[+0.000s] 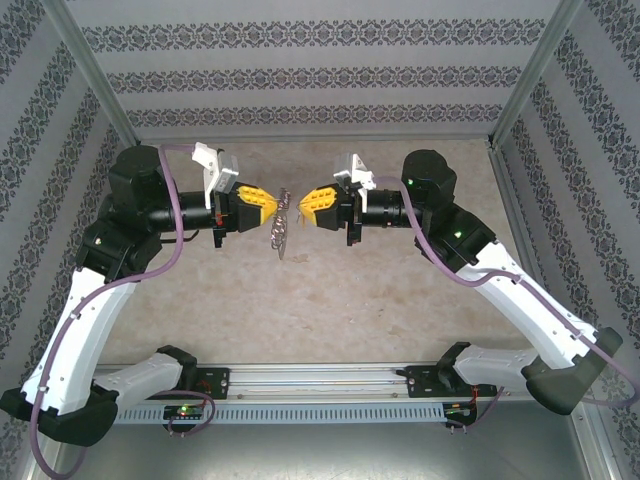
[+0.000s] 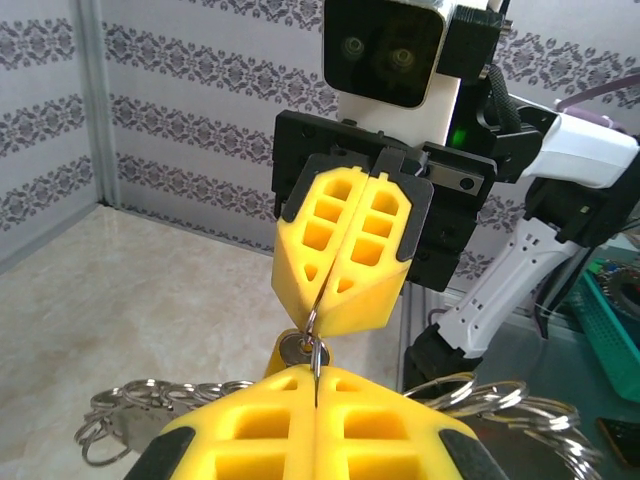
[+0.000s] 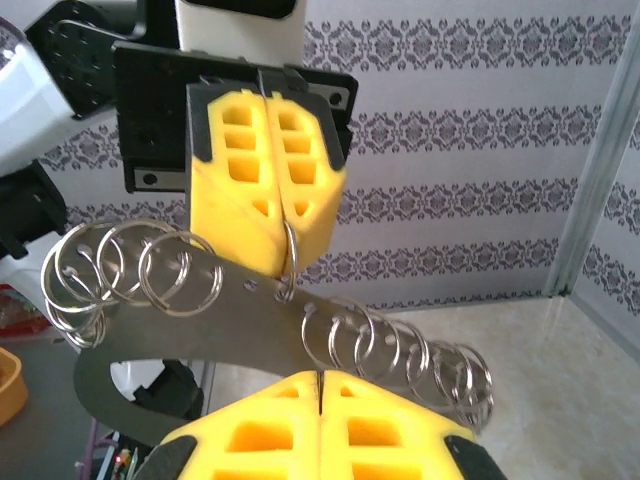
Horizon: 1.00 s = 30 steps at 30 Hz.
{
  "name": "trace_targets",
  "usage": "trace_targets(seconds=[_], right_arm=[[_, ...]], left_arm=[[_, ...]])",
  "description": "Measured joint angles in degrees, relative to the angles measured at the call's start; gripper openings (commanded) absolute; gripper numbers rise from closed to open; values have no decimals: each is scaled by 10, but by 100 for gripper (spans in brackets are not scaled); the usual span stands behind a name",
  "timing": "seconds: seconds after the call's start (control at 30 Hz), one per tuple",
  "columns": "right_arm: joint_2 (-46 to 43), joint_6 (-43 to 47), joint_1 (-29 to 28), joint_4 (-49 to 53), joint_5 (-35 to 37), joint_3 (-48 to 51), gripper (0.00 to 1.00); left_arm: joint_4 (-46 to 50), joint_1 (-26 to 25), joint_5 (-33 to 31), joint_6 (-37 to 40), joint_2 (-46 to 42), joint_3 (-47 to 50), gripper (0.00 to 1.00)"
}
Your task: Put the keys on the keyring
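Left gripper (image 1: 266, 204) and right gripper (image 1: 304, 203) both clamping fully shut on keyring (image 2: 312, 318), top-view centre; curved strip of split rings (image 1: 280, 238) dangling below. Likely threading; next needing ring gap prying open.

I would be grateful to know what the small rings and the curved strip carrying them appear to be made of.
The split rings look like bright polished steel wire: silvery glints, doubled coils. The curved strip is probably sheet metal with a dull grey finish, flat, thin, with punched holes; grey plastic cannot be ruled out.
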State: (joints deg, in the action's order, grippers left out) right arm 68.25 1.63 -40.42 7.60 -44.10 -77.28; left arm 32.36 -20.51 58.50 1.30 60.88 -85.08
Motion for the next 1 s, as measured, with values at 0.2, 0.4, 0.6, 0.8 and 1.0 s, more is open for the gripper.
trace_targets(seconds=[0.2, 0.4, 0.6, 0.8, 1.0], right_arm=[[2, -2, -12, -4, 4, -22, 0], [5, -2, -31, -6, 17, -36, 0], [6, -1, -41, -5, 24, -37, 0], [10, 4, -48, -3, 43, -44, 0], [19, 13, -52, -3, 53, -51, 0]], left_arm=[[16, 0, 17, 0, 9, -17, 0], [22, 0, 19, 0, 9, -17, 0], [22, 0, 19, 0, 8, -17, 0], [22, 0, 19, 0, 4, -17, 0], [22, 0, 19, 0, 1, -17, 0]])
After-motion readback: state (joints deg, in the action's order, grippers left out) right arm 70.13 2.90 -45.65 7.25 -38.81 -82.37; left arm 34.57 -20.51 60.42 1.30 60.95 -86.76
